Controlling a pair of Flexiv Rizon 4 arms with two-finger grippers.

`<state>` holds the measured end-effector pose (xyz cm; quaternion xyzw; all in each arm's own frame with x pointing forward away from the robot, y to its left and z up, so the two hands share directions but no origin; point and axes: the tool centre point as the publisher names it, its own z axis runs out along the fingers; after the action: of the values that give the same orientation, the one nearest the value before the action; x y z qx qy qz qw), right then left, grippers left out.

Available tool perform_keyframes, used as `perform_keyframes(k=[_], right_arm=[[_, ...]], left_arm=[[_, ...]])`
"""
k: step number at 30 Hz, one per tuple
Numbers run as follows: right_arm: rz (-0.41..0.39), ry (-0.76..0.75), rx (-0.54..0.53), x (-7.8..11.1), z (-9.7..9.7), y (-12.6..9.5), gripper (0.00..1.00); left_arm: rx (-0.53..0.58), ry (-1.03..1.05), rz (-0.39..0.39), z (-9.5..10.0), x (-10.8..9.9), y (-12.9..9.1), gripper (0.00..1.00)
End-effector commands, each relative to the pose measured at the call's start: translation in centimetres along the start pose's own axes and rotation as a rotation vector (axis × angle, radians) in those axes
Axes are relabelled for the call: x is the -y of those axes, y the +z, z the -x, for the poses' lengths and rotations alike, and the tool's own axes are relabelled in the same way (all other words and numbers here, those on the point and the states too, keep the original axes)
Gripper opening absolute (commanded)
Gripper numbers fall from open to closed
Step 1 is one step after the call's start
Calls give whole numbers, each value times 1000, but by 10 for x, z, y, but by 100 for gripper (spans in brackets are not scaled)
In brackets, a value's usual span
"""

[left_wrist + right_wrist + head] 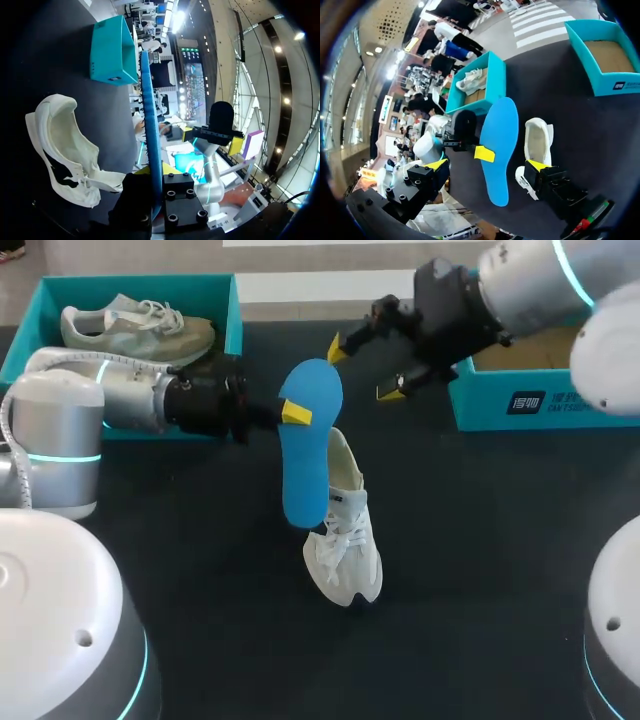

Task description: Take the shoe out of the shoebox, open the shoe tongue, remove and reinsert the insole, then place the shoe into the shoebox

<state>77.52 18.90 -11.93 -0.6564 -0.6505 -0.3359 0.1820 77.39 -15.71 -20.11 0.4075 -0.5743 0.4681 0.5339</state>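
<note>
Insole: one blue insole, held in the air, its lower end over the white shoe.
Shoes: two. One white shoe on the dark table; one grey shoe inside the left box.
Boxes: two teal boxes, left box and right box.
Left gripper: clamped on the insole's upper part.
Right gripper: fingers spread, holding nothing, near the insole's top.

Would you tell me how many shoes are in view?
2. One white shoe stands on the table below the blue insole; a grey shoe lies in the teal shoebox at far left. That box might hide another.
</note>
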Motion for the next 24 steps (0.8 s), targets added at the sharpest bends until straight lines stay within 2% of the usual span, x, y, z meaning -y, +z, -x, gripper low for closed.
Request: perform_keyframes(k=[1,7,9,11,13,16,18,24], right_arm=[[0,3,339,-3,-6,5,100],[0,3,339,-3,-6,5,100],[-19,-22,471,-5,-13,7,100],[0,-42,578,-6,-19,10,100],[18,-57,631,-5,-21,13,100],[22,-91,664,-5,-23,17,100],[4,-98,723,-4,-26,19,100],[-28,-94,770,-1,-27,26,100]], left_arm=[[-1,0,2,1,1,0,0],[-1,0,2,1,1,0,0],[-1,0,2,1,1,0,0],[-1,0,2,1,1,0,0],[-1,0,2,1,1,0,0],[-1,0,2,1,1,0,0],[-1,0,2,1,1,0,0],[-1,0,2,1,1,0,0]])
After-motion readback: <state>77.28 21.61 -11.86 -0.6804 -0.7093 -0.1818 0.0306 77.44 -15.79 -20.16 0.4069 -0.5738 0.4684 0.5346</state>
